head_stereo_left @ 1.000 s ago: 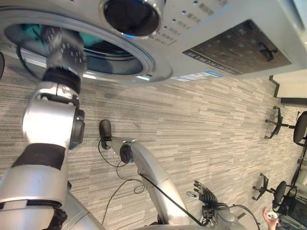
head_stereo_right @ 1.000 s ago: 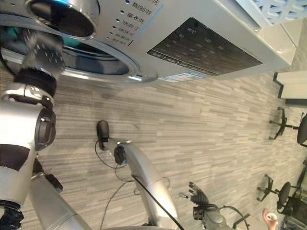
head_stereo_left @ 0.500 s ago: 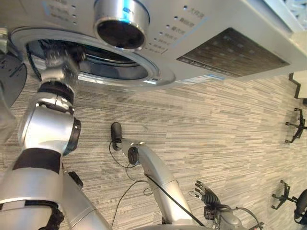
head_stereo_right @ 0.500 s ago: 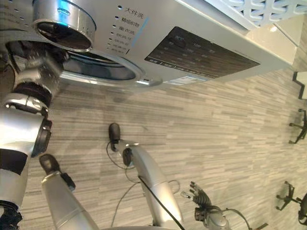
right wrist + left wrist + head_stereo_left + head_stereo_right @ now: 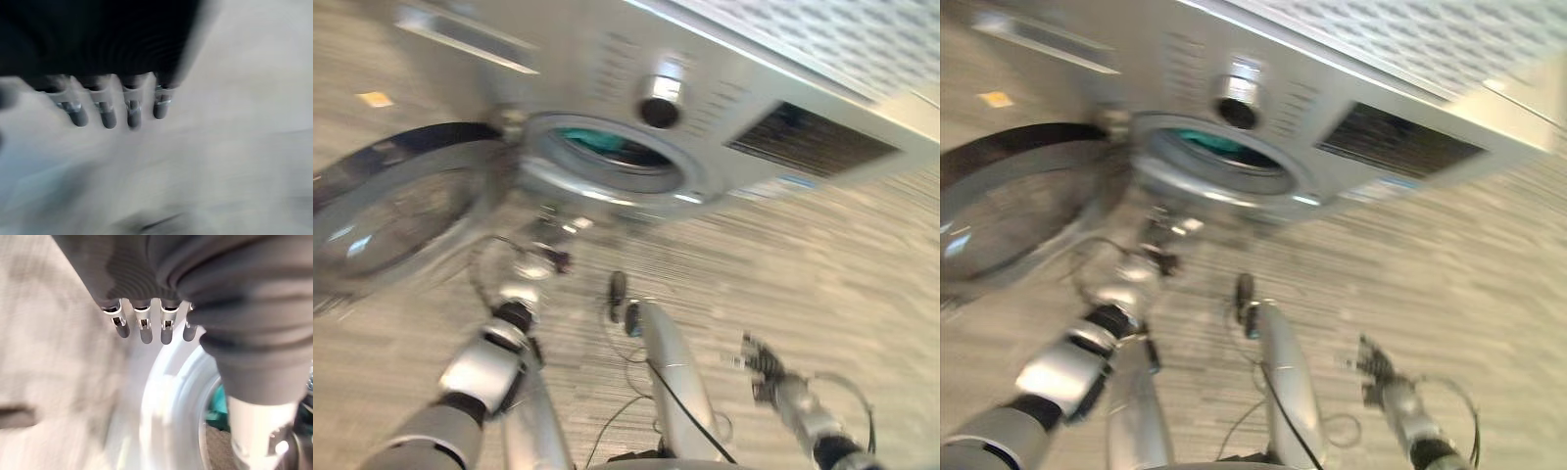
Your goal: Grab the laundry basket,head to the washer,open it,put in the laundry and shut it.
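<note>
The silver washer (image 5: 607, 69) stands ahead with its round glass door (image 5: 401, 211) swung open to the left. Teal laundry (image 5: 597, 145) lies inside the drum, and the left wrist view catches it as teal cloth (image 5: 217, 406) past the white door rim (image 5: 161, 401). My left hand (image 5: 546, 257) hangs just below the drum opening, outside it, fingers (image 5: 145, 330) straight and holding nothing. Low on the right over the floor, my right hand (image 5: 761, 360) is open and empty, its fingers (image 5: 107, 112) straight.
A round knob (image 5: 658, 110) and a dark control panel (image 5: 827, 142) sit on the washer's front above the opening. Striped grey carpet (image 5: 862, 264) stretches away to the right of the washer.
The camera has pulled back and swung, so the open door now shows at left. My left hand has come out of the drum to just below its rim. The right hand stays low.
</note>
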